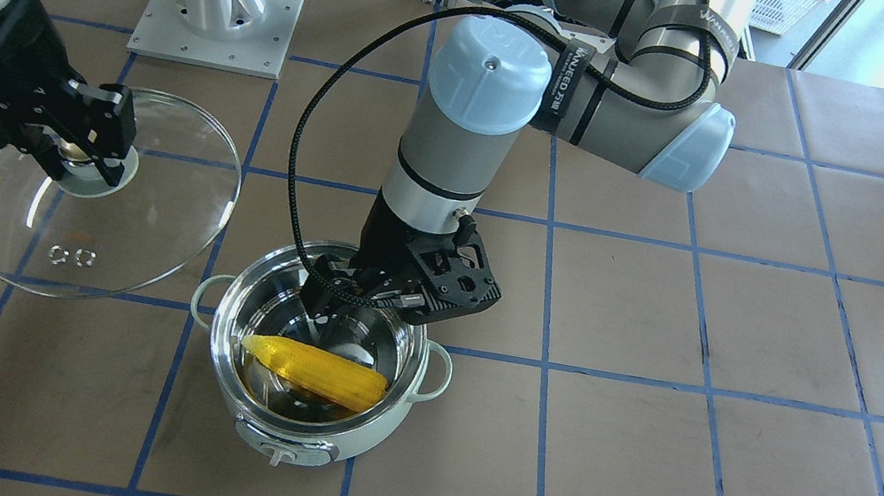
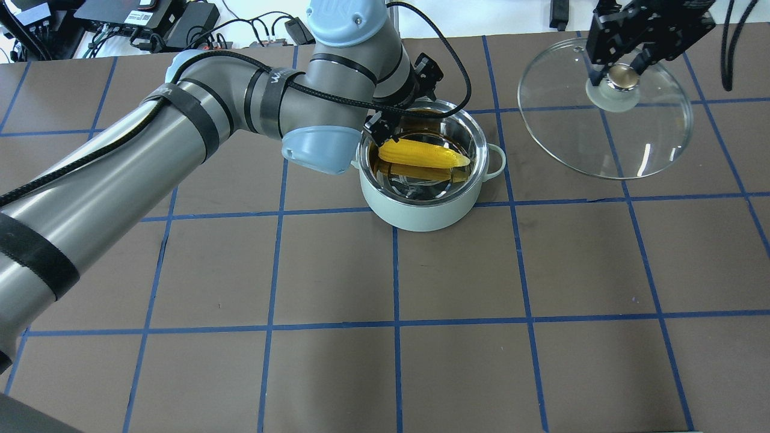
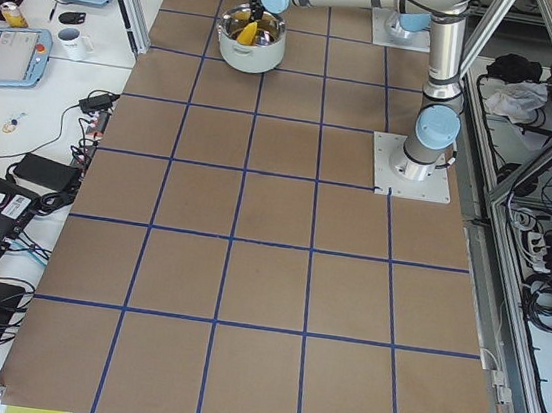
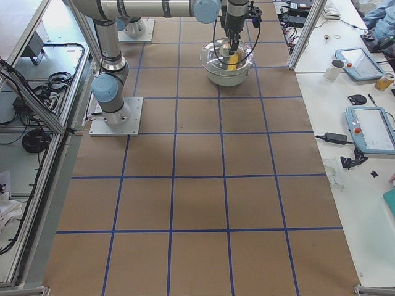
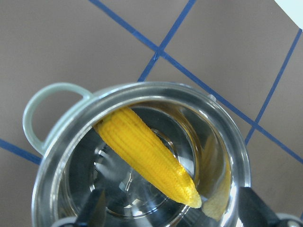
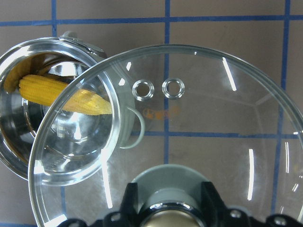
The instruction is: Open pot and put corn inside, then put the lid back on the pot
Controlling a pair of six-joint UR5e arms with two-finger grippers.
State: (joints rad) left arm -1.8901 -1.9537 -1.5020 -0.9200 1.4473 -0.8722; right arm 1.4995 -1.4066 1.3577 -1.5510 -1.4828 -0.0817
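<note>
The mint-green pot (image 1: pixel 376 427) stands open on the table, also in the overhead view (image 2: pixel 421 215). The yellow corn (image 1: pixel 322 372) lies slanted inside it, its tip against the steel wall (image 5: pixel 147 156). My left gripper (image 1: pixel 341 314) hangs over the pot's inside and is open: in the left wrist view its fingertips (image 5: pixel 94 208) stand wide apart with the corn free between them. My right gripper (image 2: pixel 622 67) is shut on the beige knob of the glass lid (image 2: pixel 601 144). It holds the lid tilted in the air beside the pot, on the robot's right (image 6: pixel 213 123).
The table is brown with a blue tape grid. The two arm bases (image 1: pixel 216 13) stand at the robot's edge. Operator benches with tablets (image 4: pixel 370 126) and a mug (image 4: pixel 336 69) run along the far side, beyond a metal frame post (image 4: pixel 302 37).
</note>
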